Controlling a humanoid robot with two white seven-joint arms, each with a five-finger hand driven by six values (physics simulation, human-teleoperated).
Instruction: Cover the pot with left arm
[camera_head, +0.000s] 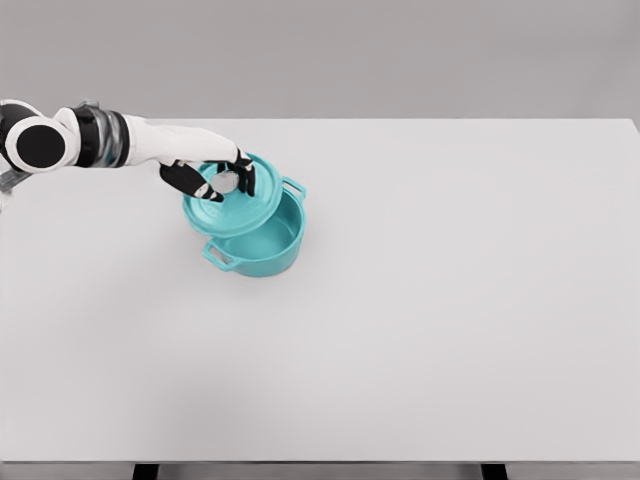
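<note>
Partly done: left robot hand clamped on the knob of the teal lid, held tilted over the pot's far-left rim. Pot on the worktop, mouth largely uncovered. Left: centring, lowering, letting go.

Wide open table, one cluster of obstacles near the back left

The white table lies bare along its front edge, through its middle and out to the right edge and both right corners, so a hand could sweep there unhindered. The only things standing in the way sit toward the back left: the teal pot, the teal lid tilted over its left rim and leaving the right part of the opening uncovered, and the left hand gripping that lid, its arm reaching in from the left edge.
</note>
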